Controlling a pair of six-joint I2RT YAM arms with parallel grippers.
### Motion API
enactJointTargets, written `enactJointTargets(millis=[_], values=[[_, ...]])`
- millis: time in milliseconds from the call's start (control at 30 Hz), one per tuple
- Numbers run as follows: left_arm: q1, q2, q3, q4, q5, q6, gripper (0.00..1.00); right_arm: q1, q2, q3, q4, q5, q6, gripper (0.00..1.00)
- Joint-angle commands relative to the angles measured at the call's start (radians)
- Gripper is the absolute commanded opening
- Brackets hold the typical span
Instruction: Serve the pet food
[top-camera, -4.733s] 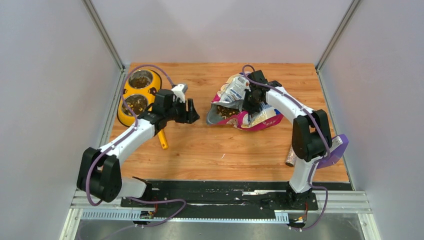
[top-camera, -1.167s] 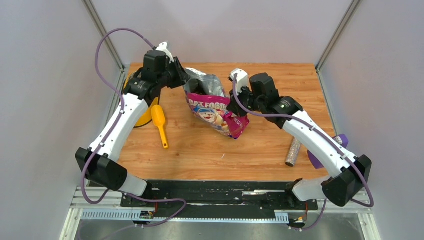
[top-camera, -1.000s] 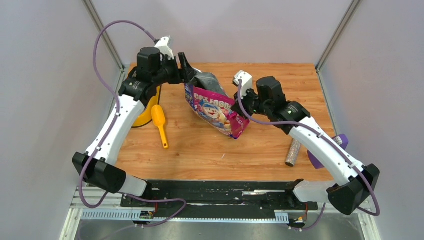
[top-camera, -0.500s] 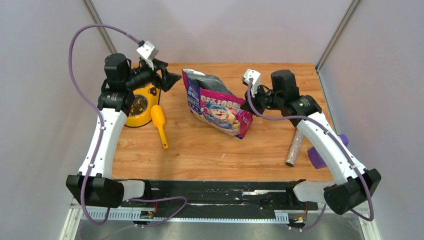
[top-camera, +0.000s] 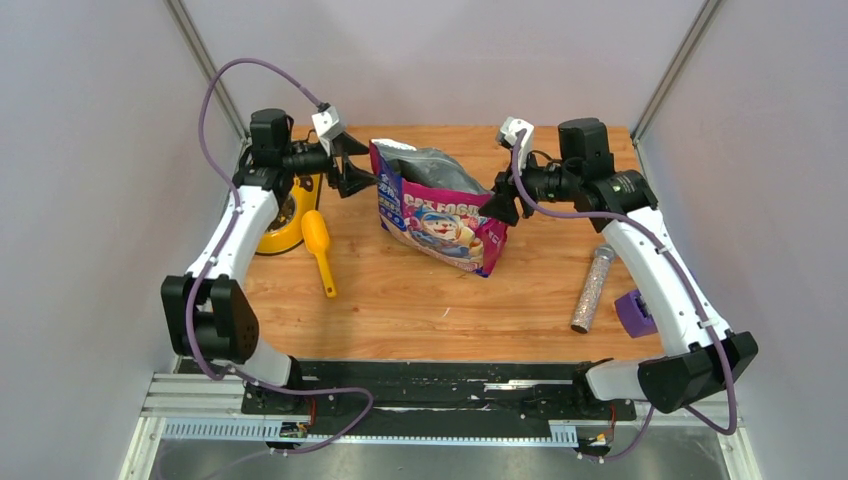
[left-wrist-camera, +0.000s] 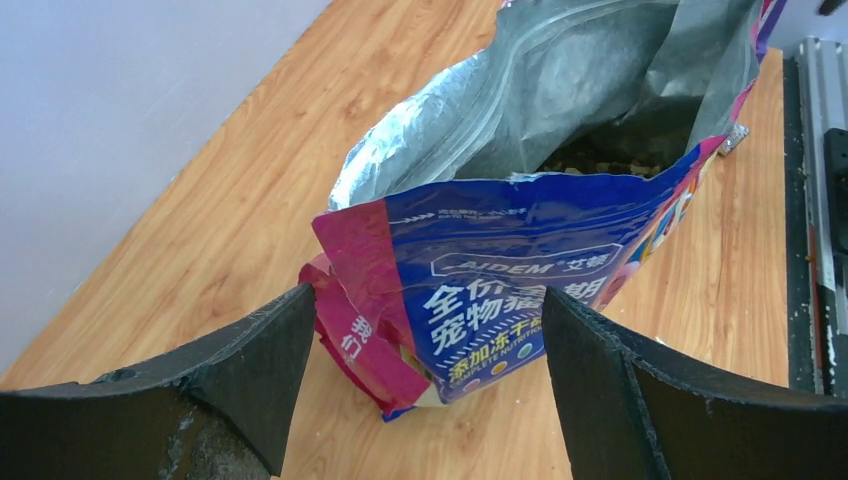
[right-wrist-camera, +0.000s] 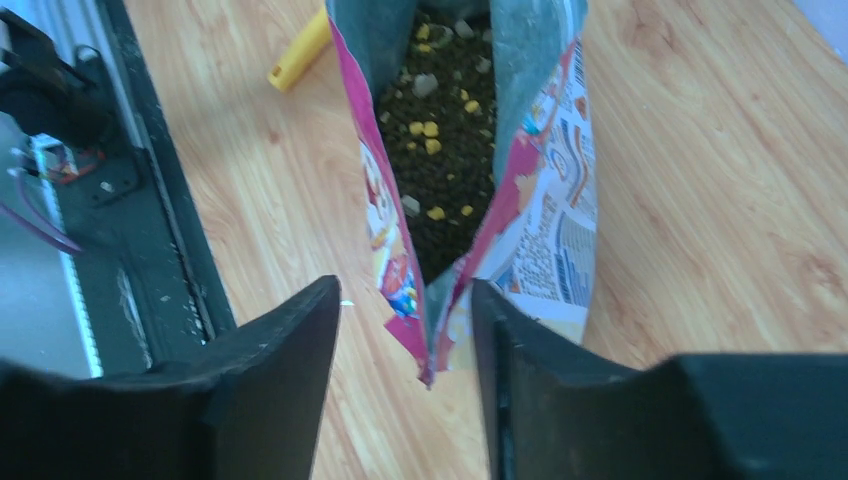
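Note:
The pink, blue and white cat food bag (top-camera: 440, 208) stands upright and open on the wooden table (top-camera: 440, 300). Brown and yellow kibble (right-wrist-camera: 440, 150) fills its inside, and some shows in the left wrist view through the bag's mouth (left-wrist-camera: 610, 160). My left gripper (top-camera: 362, 178) hovers just left of the bag, open, its jaws (left-wrist-camera: 428, 300) framing the bag's blue side (left-wrist-camera: 520, 300) without touching it. At the bag's right edge my right gripper (top-camera: 497, 207) is open. The bag's pink corner (right-wrist-camera: 430, 330) hangs loose between its jaws (right-wrist-camera: 405, 290).
A yellow double bowl (top-camera: 283, 222) sits at the far left, partly behind my left arm. A yellow scoop (top-camera: 320, 245) lies beside it. A speckled tube (top-camera: 592, 290) and a purple object (top-camera: 635, 312) lie at the right, near my right arm.
My right gripper has opened and let go of the bag's right edge. My left gripper has risen and turned at the bag's left side. The bag now stands on its own.

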Motion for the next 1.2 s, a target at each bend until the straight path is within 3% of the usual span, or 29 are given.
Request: enactJointTargets(millis=[0,200,333,467,633,733,800,867,967,1000,1033,1067,1167], values=[[0.007,0.073,0.1,0.011,0.08,0.087,0.89,-0.005,0.001,0.022,0.05,-0.107,0.073,0.56],[0.007,0.188,0.163,0.046,0.161,0.074,0.89,0.002,-0.012,-0.07,0.169,-0.1,0.116,0.71],[0.008,0.226,0.191,0.064,0.256,0.071,0.89,0.004,-0.014,-0.098,0.234,-0.083,0.105,0.71],[0.006,0.254,0.202,0.106,0.331,0.039,0.88,0.009,0.024,-0.098,0.271,-0.08,0.089,0.62],[0.001,0.279,0.198,0.25,0.401,-0.075,0.87,0.011,0.079,-0.06,0.273,-0.087,0.073,0.35],[-0.003,0.301,0.192,0.324,0.408,-0.163,0.84,0.013,0.084,-0.058,0.273,-0.084,0.063,0.28],[-0.005,0.313,0.178,0.423,0.418,-0.249,0.8,0.014,0.078,-0.063,0.269,-0.08,0.054,0.29],[-0.007,0.325,0.154,0.577,0.428,-0.393,0.77,0.014,0.069,-0.069,0.264,-0.073,0.049,0.4],[-0.007,0.374,0.124,0.979,0.44,-0.665,0.75,0.014,0.052,-0.078,0.249,-0.066,0.046,0.55],[-0.007,0.392,0.126,1.075,0.442,-0.824,0.76,0.015,0.048,-0.077,0.236,-0.067,0.047,0.58],[-0.007,0.433,0.142,1.278,0.448,-0.914,0.77,0.014,0.044,-0.078,0.224,-0.069,0.048,0.6],[-0.009,0.452,0.156,1.34,0.457,-1.028,0.77,0.014,0.04,-0.078,0.212,-0.072,0.048,0.6],[-0.016,0.472,0.17,1.359,0.463,-1.019,0.73,0.015,0.027,-0.093,0.196,-0.088,0.052,0.56]])
